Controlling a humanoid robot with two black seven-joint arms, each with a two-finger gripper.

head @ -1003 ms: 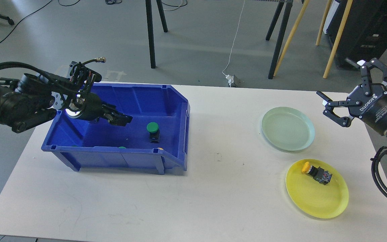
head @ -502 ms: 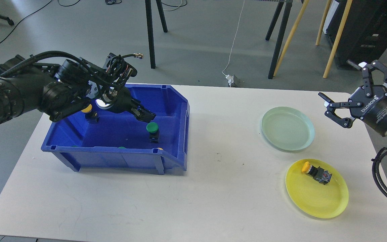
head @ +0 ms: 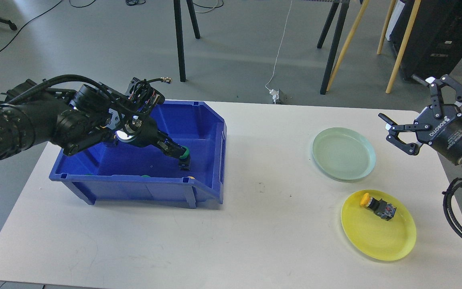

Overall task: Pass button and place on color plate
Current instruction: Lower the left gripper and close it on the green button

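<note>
A green-capped button (head: 184, 154) stands in the blue bin (head: 211, 168) near its right end. My left gripper (head: 176, 151) reaches down into the bin, and its dark fingertips are right at the button's cap. I cannot tell whether they hold it. My right gripper (head: 415, 102) is open and empty, held above the table's right edge beside the pale green plate (head: 343, 168). A yellow-capped button (head: 377, 206) lies on its side on the yellow plate (head: 375, 241).
Small green (head: 146, 176) and orange (head: 191, 177) caps peek over the bin's front wall. Both plates sit at the right of the white table (head: 255, 224). Stand legs and a cable are on the floor behind the table.
My left gripper has moved right across the bin and then down onto the green button. The right gripper has stayed almost still and open.
</note>
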